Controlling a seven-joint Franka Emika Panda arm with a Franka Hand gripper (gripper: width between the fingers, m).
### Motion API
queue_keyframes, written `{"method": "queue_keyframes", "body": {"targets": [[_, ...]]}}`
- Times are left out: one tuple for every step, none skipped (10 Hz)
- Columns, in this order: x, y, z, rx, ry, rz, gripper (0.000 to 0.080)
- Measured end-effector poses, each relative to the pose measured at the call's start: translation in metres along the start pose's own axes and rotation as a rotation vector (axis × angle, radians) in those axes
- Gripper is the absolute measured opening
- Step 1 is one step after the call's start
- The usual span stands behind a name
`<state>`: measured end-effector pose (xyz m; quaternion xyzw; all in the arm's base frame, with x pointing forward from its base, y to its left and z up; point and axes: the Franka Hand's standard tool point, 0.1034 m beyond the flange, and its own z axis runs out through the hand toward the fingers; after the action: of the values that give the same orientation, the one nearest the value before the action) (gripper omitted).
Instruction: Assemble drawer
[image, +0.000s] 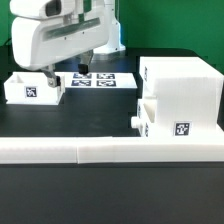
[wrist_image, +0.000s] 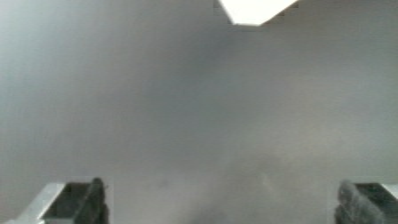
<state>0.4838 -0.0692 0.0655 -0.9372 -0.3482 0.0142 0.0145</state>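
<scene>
The big boxy white casing (image: 182, 85) stands at the exterior view's right. A small tray (image: 163, 122) with a knob (image: 133, 118) sits low in its front, sticking out. A second small tray (image: 30, 88) lies on the dark table at the exterior view's left. My gripper (image: 66, 74) hangs low by that tray's right end, in front of the marker board (image: 97, 80). In the wrist view my gripper (wrist_image: 221, 205) is open and empty. Its fingertips (wrist_image: 75, 203) stand wide apart over blurred grey table. A white corner (wrist_image: 258, 9) shows at the frame's edge; I cannot tell which part it is.
A long low white wall strip (image: 110, 151) runs across the table's front. The white arm (image: 60, 40) fills the upper left of the exterior view and hides what is behind it.
</scene>
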Motion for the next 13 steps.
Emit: {"method": "queue_keyframes", "body": {"targets": [[0.002, -0.002, -0.001, 0.004, 0.006, 0.072, 0.0649], [0.003, -0.004, 0.000, 0.012, 0.011, 0.147, 0.0649], [0.004, -0.004, 0.000, 0.018, 0.015, 0.218, 0.0649], [0.005, -0.005, 0.000, 0.022, 0.017, 0.272, 0.0649], [0.004, -0.006, 0.001, 0.025, 0.019, 0.323, 0.0649], [-0.003, -0.012, 0.004, 0.018, 0.020, 0.443, 0.0649], [-0.013, -0.018, 0.008, 0.015, 0.023, 0.533, 0.0649], [-0.024, -0.023, 0.012, 0.018, 0.020, 0.622, 0.0649], [-0.035, -0.026, 0.018, 0.018, 0.027, 0.674, 0.0649], [-0.046, -0.029, 0.024, 0.015, 0.028, 0.688, 0.0649], [-0.056, -0.027, 0.028, 0.013, 0.027, 0.673, 0.0649], [-0.058, -0.025, 0.029, 0.014, 0.027, 0.662, 0.0649], [-0.056, -0.027, 0.029, 0.014, 0.027, 0.655, 0.0649]]}}
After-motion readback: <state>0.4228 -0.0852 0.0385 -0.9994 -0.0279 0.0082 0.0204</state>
